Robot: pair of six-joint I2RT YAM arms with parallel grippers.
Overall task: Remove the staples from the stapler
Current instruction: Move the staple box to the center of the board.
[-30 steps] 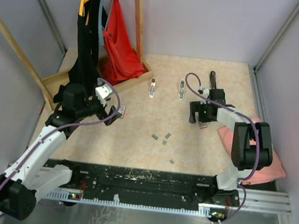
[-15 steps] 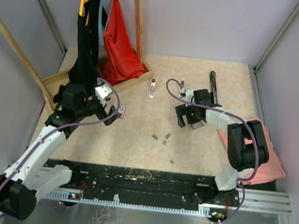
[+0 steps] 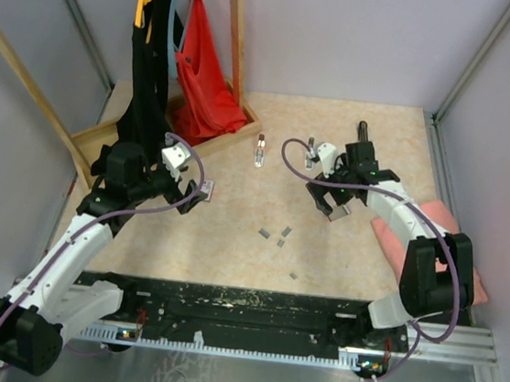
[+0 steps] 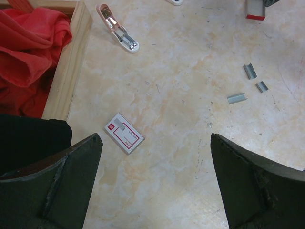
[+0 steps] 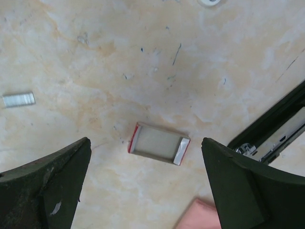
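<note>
Several short silver staples lie loose on the table (image 3: 392,124); several strips show in the top view, three (image 4: 237,98) in the left wrist view and one (image 5: 18,99) in the right wrist view. A black stapler (image 3: 363,130) lies at the back right, partly under my right arm; it also shows in the right wrist view (image 5: 269,136). My right gripper (image 3: 326,197) (image 5: 145,191) is open and empty above a small open box tray (image 5: 158,143). My left gripper (image 3: 195,193) (image 4: 155,191) is open and empty next to a small red-labelled box (image 4: 124,133).
A pink stapler (image 3: 260,150) (image 4: 118,36) and a grey one (image 3: 310,151) lie mid-back. A wooden rack (image 3: 105,132) with a red cloth (image 3: 204,75) and a black garment stands at the back left. A pink cloth (image 3: 467,271) lies at the right.
My right gripper swung left over the table, then came back a little to the right and turned. The left arm has not moved.
</note>
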